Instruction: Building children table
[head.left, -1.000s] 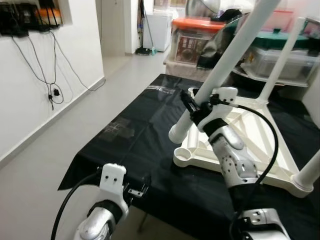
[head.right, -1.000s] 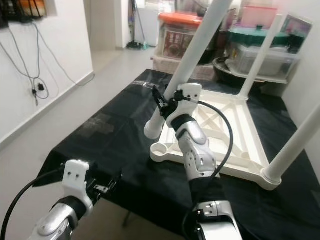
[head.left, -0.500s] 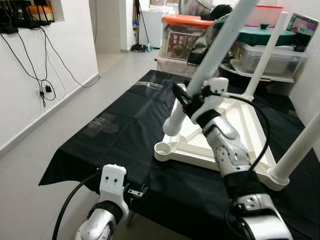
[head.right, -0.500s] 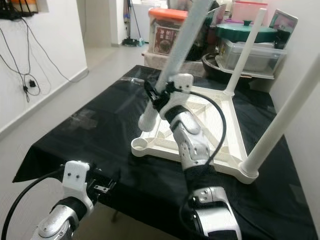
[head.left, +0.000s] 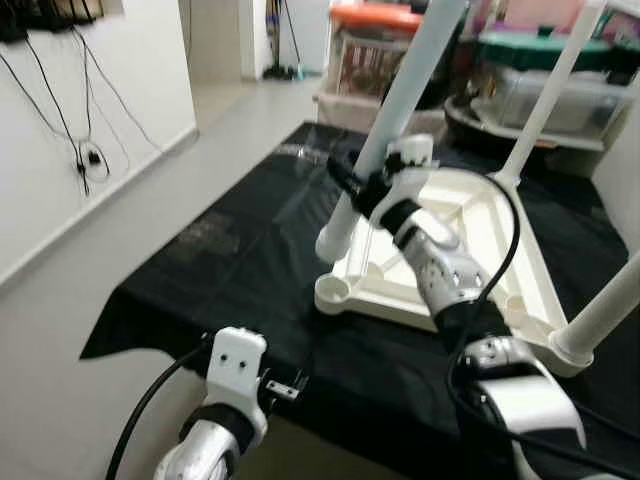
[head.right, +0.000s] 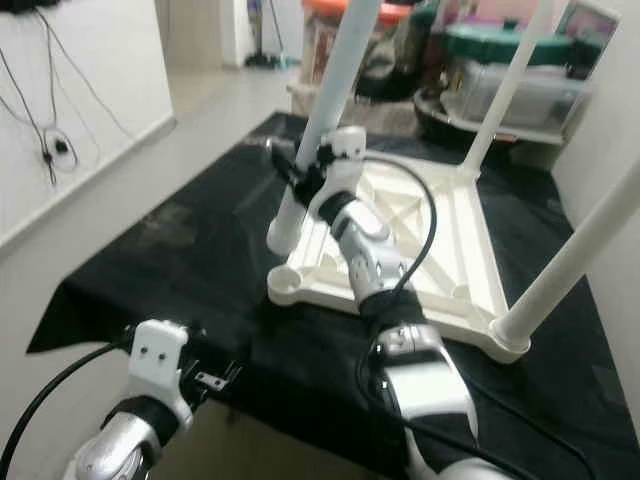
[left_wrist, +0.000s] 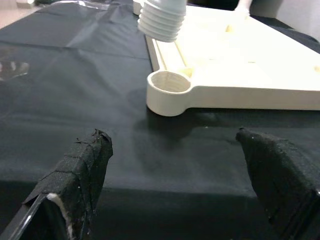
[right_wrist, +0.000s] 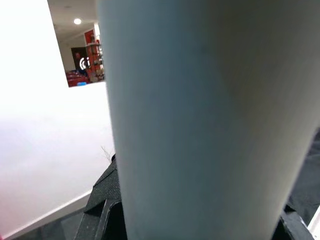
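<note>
Upside-down white table top lying flat on the desk, which is draped in black cloth. Two legs already standing up from its far and near right corners.

Right jaws clenched around the loose white leg, gripping low on the shaft, just above the threaded end. Long axis of that leg tilted, running up and away from the jaws toward the clutter at the back, lower tip pointing down at the desk.

Key bit: empty round socket at the table top's near corner sits below the leg's threaded tip and a little nearer the robot, close but clearly apart, not lined up. Probably needs the leg swung upright and the tip brought down over that socket before any twisting makes sense. Cross-threading looks like the risk if it goes in slanted.

Left jaws released, spread wide, hovering low by the desk's near edge, socket straight ahead between the two fingers but holding nothing. Right arm obviously the one doing the job here.
</note>
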